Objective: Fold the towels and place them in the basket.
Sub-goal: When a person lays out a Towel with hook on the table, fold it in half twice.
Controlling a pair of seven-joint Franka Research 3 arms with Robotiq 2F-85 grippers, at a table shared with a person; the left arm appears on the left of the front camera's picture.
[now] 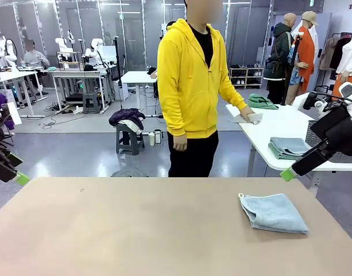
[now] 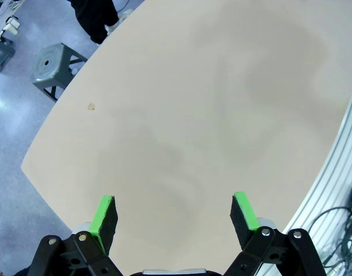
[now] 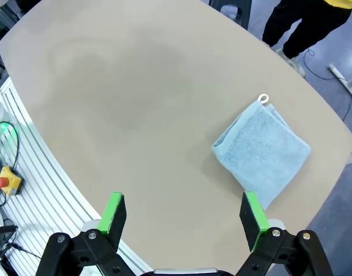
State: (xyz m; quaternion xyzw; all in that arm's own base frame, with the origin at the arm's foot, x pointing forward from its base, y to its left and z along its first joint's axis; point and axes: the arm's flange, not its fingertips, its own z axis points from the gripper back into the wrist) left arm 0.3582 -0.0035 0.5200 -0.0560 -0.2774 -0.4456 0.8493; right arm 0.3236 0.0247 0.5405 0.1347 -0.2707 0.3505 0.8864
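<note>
Pale grey-blue terry towel (image 1: pixel 273 213) lay folded into a rough square on the tan table (image 1: pixel 135 230), toward the robot's right side, with its white tag loop (image 3: pixel 263 98) at the far corner nearest the table's middle. The right gripper (image 3: pixel 182 198) hung above the table on the near side of the towel, clear of it, with its jaws spread wide and nothing between the green pads. The left gripper (image 2: pixel 173 198) hung over bare tabletop at the left side, jaws likewise wide and empty. A person (image 1: pixel 190 86) in a yellow hooded top stood at the far edge, one hand (image 1: pixel 243 115) resting on a cream-white cloth (image 1: pixel 255 118) on a white side table (image 1: pixel 290 123).
</note>
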